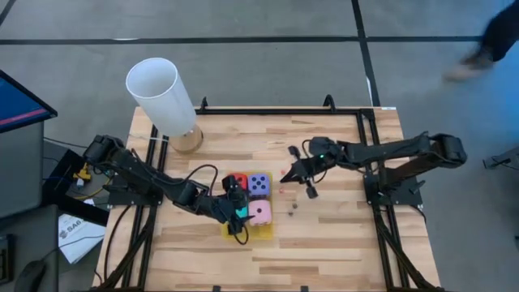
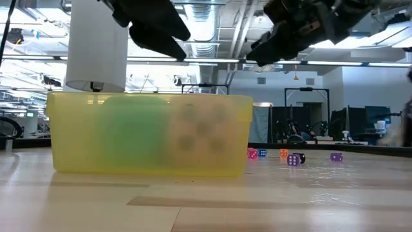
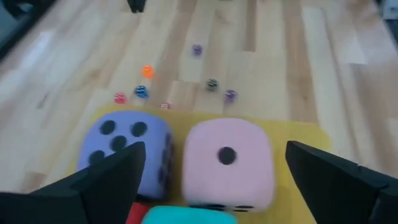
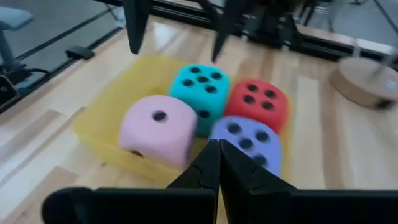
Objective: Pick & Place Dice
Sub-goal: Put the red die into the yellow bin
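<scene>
Low view blurs dice inside tray [image 2: 244,109]; left fingers [image 3: 106,180] spread, right fingers [image 4: 219,163] pressed together.

High view looks straight down on the worktop [image 1: 324,243]; low view sits level, close in front of the yellow tray [image 2: 148,132]; both wrist views share its dice [image 4: 205,118].
</scene>
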Robot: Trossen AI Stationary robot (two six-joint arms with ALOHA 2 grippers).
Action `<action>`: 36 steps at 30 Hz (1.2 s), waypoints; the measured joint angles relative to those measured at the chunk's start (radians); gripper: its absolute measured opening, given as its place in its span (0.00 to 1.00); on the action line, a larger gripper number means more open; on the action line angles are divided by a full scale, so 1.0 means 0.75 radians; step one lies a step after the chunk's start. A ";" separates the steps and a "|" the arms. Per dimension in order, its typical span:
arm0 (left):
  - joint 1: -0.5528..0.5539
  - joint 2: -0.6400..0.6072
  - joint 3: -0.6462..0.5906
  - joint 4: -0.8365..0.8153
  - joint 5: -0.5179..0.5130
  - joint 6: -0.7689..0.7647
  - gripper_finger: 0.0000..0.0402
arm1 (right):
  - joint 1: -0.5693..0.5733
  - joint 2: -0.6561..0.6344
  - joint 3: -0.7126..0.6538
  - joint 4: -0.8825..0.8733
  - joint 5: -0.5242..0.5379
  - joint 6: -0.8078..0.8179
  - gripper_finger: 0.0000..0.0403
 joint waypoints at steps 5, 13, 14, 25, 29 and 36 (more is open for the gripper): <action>0.070 0.000 0.000 0.007 -0.048 0.079 0.82 | -0.065 -0.065 -0.055 -0.009 0.002 0.007 0.00; 0.220 0.000 0.000 0.006 -0.048 0.214 0.64 | -0.100 -0.045 -0.054 -0.011 0.001 0.017 0.00; 0.238 0.000 0.000 0.006 -0.049 0.233 0.62 | -0.102 -0.044 -0.054 -0.007 0.001 0.014 0.00; 0.420 0.000 0.000 0.119 0.120 0.422 0.41 | -0.102 -0.048 -0.054 0.000 0.001 0.007 0.00; 0.458 0.000 0.000 0.163 0.177 0.478 0.35 | -0.102 -0.048 -0.053 0.007 0.001 0.007 0.00; 0.493 -0.006 -0.036 0.320 0.242 0.563 0.28 | -0.102 -0.048 -0.053 0.006 0.001 -0.005 0.00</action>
